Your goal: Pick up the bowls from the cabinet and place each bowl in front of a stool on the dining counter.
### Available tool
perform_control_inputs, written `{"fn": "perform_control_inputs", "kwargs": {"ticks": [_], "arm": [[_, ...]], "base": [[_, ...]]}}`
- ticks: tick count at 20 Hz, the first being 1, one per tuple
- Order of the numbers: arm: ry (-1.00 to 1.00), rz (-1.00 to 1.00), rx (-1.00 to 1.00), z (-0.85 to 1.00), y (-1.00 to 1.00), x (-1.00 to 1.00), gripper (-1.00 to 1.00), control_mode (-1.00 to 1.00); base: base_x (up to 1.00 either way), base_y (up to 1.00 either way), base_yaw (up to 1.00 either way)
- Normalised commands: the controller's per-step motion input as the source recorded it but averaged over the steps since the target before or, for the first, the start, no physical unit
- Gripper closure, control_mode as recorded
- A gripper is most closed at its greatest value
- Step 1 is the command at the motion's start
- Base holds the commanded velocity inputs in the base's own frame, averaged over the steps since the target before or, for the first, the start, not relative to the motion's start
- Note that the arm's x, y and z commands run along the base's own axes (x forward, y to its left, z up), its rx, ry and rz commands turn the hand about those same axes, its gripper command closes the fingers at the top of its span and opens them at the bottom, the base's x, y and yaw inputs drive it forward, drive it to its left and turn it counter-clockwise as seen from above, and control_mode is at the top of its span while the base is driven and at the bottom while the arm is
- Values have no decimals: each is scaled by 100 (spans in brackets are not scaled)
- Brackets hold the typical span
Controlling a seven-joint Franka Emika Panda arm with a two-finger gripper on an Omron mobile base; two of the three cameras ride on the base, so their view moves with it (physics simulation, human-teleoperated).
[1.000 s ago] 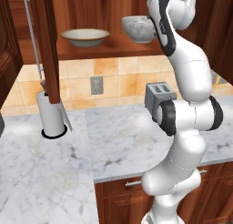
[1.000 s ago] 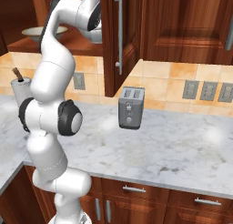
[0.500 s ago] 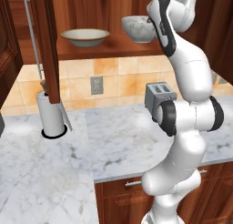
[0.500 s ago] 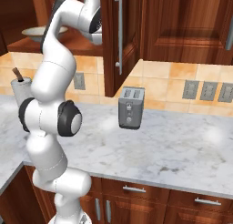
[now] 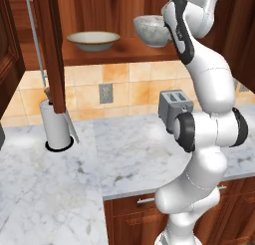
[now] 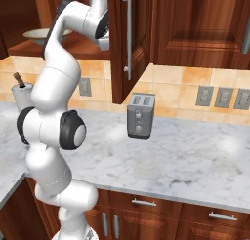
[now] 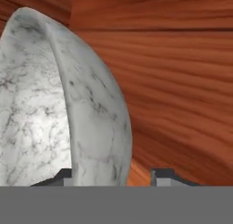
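Marbled bowl on the cabinet shelf, rim seen edge-on between the end effector fingertips, one inside, one outside the wall. Cannot tell whether clamped on it or merely straddling. Cream bowl on same shelf, left of marbled one, apart. Toaster on counter below.

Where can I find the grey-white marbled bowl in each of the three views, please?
Left base view: marbled bowl on the cabinet shelf, top centre, beside the arm.
Right base view: I cannot make it out; the arm covers that spot.
Hand view: left half, very close, rim between the fingertips.
Shared landmark: the toaster below.
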Motion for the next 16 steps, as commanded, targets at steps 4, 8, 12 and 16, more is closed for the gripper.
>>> {"fn": "perform_control_inputs", "kwargs": {"ticks": [4,8,12,16], "arm": [[-8,0,0,0,0,0,100,-100],[-18,0,0,0,0,-9,100,-100],[-13,0,0,-6,0,-23,100,-100],[-4,0,0,-12,1,-41,100,-100]], "base": [[0,0,0],[0,0,0],[0,0,0],[0,0,0]]}}
